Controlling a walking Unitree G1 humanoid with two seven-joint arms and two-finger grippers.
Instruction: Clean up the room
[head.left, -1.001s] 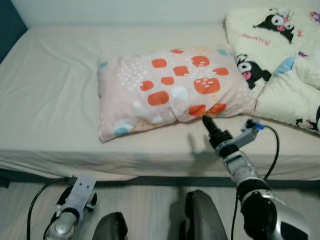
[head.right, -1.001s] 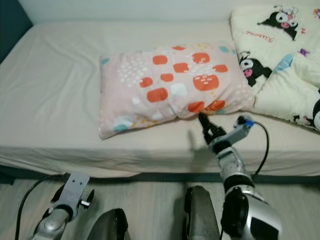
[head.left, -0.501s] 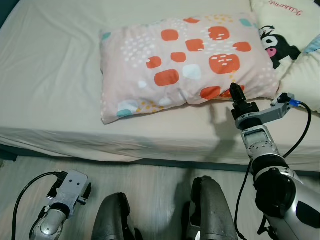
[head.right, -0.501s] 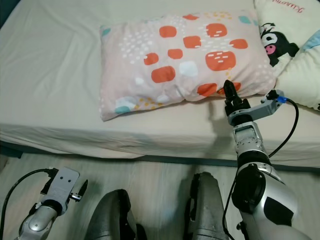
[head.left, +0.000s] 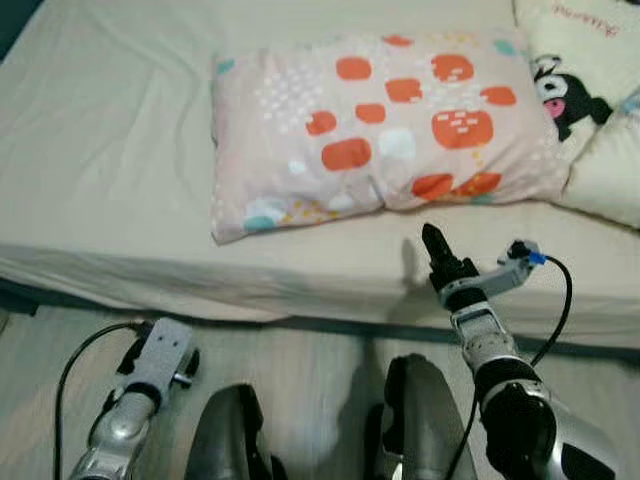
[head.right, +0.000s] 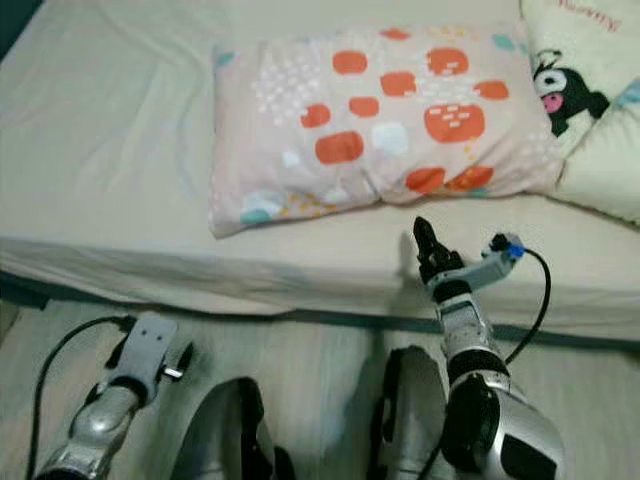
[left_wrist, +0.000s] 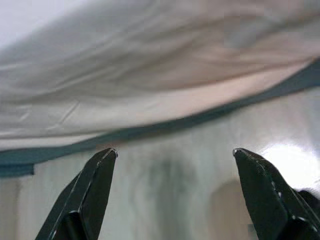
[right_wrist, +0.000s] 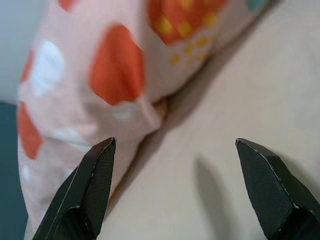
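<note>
A pink pillow with orange, white and teal patches lies flat on the bed, its long axis running along the bed's length, roughly parallel to the near edge but skewed a little, so its left end sits closer to that edge than its right end. It rests about midway along the mattress and back from the near edge. Past its right end a cream blanket printed with a black cartoon figure is bunched at the right end of the bed. The right gripper is raised over the strip of sheet between the pillow and the near edge, pointing toward the pillow's near long side without touching it; its two black fingers are spread wide apart with nothing between them, and the pillow's seam shows ahead of them. The left gripper hangs low over the pale wood floor beside the bed's near edge, its fingers likewise spread wide and holding nothing.
</note>
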